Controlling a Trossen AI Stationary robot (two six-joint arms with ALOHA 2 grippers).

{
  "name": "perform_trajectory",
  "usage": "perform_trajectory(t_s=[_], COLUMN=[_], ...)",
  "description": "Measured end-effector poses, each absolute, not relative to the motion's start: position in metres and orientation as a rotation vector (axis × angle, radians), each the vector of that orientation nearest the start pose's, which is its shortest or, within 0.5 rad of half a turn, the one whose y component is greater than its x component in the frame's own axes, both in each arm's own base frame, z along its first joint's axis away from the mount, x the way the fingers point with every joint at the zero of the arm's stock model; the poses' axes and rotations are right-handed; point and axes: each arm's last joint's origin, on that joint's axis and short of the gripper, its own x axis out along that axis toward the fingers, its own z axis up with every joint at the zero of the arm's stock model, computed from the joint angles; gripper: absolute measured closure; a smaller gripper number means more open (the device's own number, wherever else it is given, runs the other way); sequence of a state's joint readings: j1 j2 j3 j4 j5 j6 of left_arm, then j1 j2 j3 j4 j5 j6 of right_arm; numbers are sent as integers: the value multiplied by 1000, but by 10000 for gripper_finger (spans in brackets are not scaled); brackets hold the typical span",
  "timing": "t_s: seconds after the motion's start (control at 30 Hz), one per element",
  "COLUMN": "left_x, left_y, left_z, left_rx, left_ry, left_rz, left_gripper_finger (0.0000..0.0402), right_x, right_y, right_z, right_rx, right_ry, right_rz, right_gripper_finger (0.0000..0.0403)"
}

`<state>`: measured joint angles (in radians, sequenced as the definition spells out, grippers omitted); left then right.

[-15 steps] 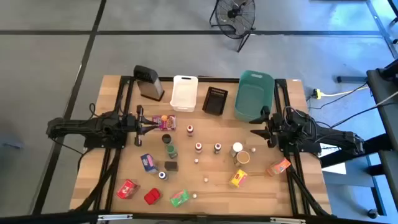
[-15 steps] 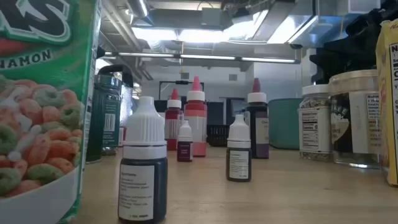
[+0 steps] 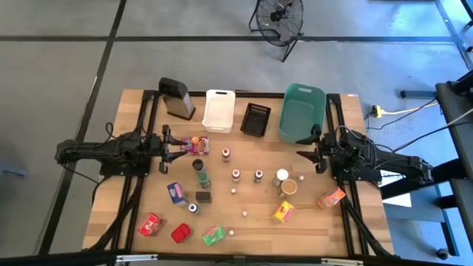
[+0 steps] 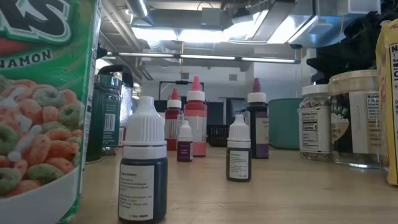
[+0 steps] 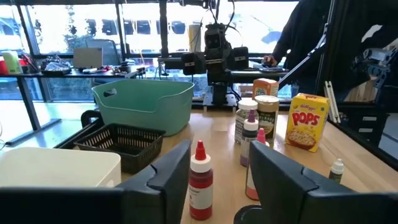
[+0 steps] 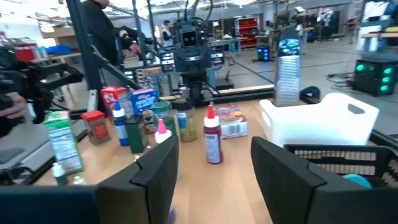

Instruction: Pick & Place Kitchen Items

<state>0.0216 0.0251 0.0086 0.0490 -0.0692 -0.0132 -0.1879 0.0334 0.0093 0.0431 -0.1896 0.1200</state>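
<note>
The kitchen items stand scattered over the wooden table (image 3: 148, 111): a pink-and-yellow packet (image 3: 196, 144), red-capped bottles (image 3: 225, 154), green-lidded jars (image 3: 201, 171), a white-lidded jar (image 3: 282, 176), and blue (image 3: 177, 193), red (image 3: 151, 224), green (image 3: 213, 235), yellow (image 3: 284, 212) and orange (image 3: 330, 198) packets. My left gripper (image 3: 177, 144) hovers open at the table's left, just short of the pink-and-yellow packet; a red bottle (image 5: 200, 180) shows beyond its fingers. My right gripper (image 3: 305, 148) hovers open at the right, below the teal bin, touching nothing.
Along the far edge stand a grey black-topped grater (image 3: 177, 98), a white bin (image 3: 219, 111), a black basket (image 3: 255, 119) and a teal bin (image 3: 301, 112). Bare wood lies between the two grippers' rows of bottles and along the near edge. A person (image 6: 102, 37) stands beyond the table.
</note>
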Motion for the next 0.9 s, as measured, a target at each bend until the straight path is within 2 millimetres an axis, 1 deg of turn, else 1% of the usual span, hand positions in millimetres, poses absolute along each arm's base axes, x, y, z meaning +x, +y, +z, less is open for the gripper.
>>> perform_trajectory(t_s=[0.5,0.67,0.73,0.8,0.9], left_x=[99,99,99,99,99], left_y=[4,4,4,4,4], left_z=[169,169,169,169,169], left_rx=[-14,-14,-14,-14,-14], left_ry=[-33,-33,-33,-33,-33], left_rz=[91,91,91,91,91], left_gripper_finger=[242,240,241,241,240], right_x=[98,98,97,95,92], right_y=[-13,-12,-12,-12,-13], right_z=[168,169,174,183,195], right_rx=[113,119,120,120,137], right_ry=[-17,-20,-15,-16,17], right_rz=[1,27,27,25,-22], right_gripper_finger=[198,198,198,198,198])
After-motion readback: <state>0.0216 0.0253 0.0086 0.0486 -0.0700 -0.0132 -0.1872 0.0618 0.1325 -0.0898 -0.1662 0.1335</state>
